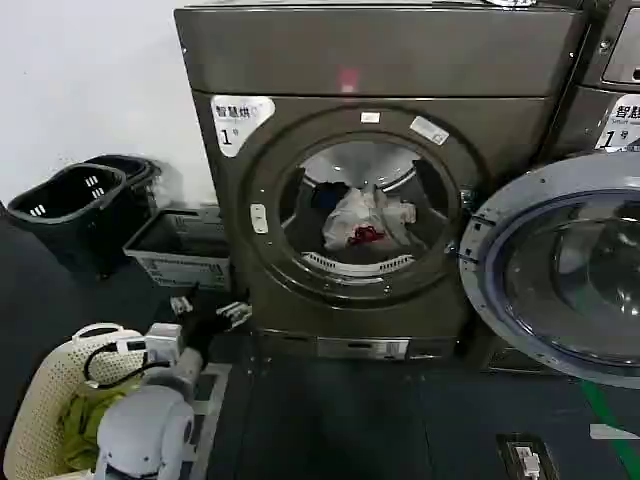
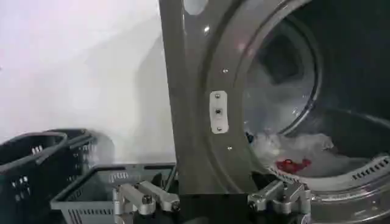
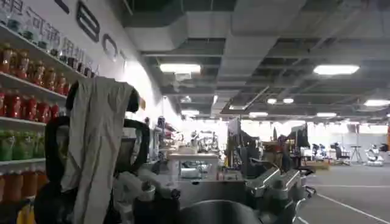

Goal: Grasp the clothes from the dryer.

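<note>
Left gripper (image 1: 207, 312): hangs low before the dryer (image 1: 400, 70), just short of its lower left corner. Keeps no contact with the machine. Fingers (image 2: 144, 198) spread wide apart, with nothing between them.

Clothes (image 1: 366, 224): lie inside the drum, ahead of the left gripper, higher than it and off to its right. Rest on the drum floor close behind the porthole rim, well apart from the fingers. White bundle with a red patch (image 2: 293, 164) on its front; dark blue piece (image 1: 325, 196) just behind it, on the side nearer the gripper.

Dryer door (image 1: 560, 275): stands fully open, swung far to the right of the gripper, past the porthole.

On the dryer front, above the gripper: white "1" sticker (image 1: 240, 120), and further right a pink light (image 1: 348, 78). On the porthole ring, straight ahead of the gripper: small latch plate (image 2: 218, 111).

To the left of the gripper: grey crate (image 1: 180, 248) on the floor, near; black baskets (image 1: 65, 200) beyond it, against the white wall. Behind the gripper, beside the arm: cream basket (image 1: 45, 385) with yellow-green cloth (image 1: 85, 425) inside.

Right gripper (image 3: 207, 196): points into a wide hall. Fingers apart and empty. Ahead of it, to one side: grey cloth (image 3: 94, 140) draped over a dark frame, and shelves of bottles (image 3: 24, 76) on the wall.
</note>
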`<state>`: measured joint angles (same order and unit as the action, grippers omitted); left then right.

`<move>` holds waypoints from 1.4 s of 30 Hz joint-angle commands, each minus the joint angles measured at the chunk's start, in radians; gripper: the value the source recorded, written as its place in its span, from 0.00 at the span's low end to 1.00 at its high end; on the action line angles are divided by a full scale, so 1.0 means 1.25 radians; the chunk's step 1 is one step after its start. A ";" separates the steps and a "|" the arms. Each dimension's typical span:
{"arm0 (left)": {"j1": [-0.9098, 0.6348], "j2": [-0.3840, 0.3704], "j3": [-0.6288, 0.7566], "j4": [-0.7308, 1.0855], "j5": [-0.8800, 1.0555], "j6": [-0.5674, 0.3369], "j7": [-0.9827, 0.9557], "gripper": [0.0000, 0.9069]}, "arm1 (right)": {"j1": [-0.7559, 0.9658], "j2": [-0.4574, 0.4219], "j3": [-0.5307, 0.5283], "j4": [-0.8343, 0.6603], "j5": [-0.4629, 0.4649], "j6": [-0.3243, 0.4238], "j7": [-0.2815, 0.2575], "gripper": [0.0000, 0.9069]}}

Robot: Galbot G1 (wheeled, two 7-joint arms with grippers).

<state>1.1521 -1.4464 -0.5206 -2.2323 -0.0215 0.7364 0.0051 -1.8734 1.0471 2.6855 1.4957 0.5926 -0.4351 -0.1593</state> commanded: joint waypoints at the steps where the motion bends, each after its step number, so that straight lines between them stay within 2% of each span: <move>1: 0.000 -0.002 0.000 0.004 0.001 0.039 0.001 1.00 | -0.002 0.000 -0.015 -0.008 0.016 0.053 0.012 1.00; 8: -0.002 -0.001 0.000 0.010 0.003 0.039 0.003 1.00 | 0.001 -0.004 -0.021 -0.023 0.027 0.069 0.024 1.00; 18: 0.000 0.001 0.001 0.008 -0.002 0.039 0.000 1.00 | 0.003 -0.006 -0.026 -0.009 0.039 0.056 0.037 1.00; 42: -0.005 0.000 -0.001 0.015 -0.003 0.039 0.002 1.00 | 0.006 -0.010 -0.033 -0.005 0.047 0.047 0.040 1.00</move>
<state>1.1438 -1.4424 -0.5217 -2.2128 -0.0257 0.7363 0.0067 -1.8657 1.0339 2.6452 1.4884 0.6504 -0.3776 -0.1109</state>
